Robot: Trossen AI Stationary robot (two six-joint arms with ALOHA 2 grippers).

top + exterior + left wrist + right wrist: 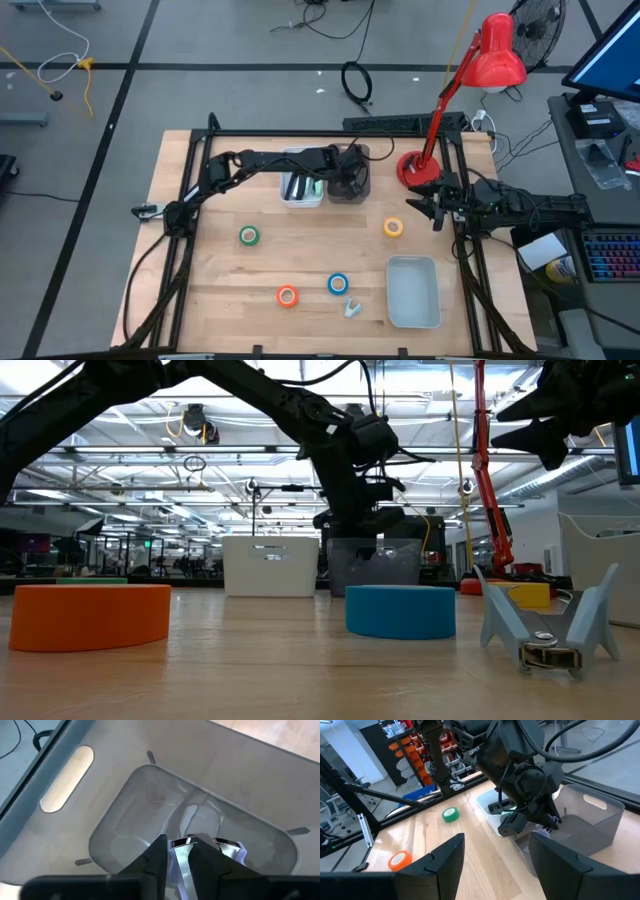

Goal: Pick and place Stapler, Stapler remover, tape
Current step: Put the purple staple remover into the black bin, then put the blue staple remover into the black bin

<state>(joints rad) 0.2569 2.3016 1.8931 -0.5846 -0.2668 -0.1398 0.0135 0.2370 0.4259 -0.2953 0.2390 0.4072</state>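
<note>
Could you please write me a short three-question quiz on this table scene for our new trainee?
1. True or false: the left gripper is over the grey bin.
2. Which tape roll lies nearest the right gripper? A green B orange C yellow
3. Fill in: the staple remover lies beside the ___ tape roll.

Key: 1 true. 2 C, the yellow roll. 3 blue.

Left tool [187,851] contents — perhaps stapler remover
</note>
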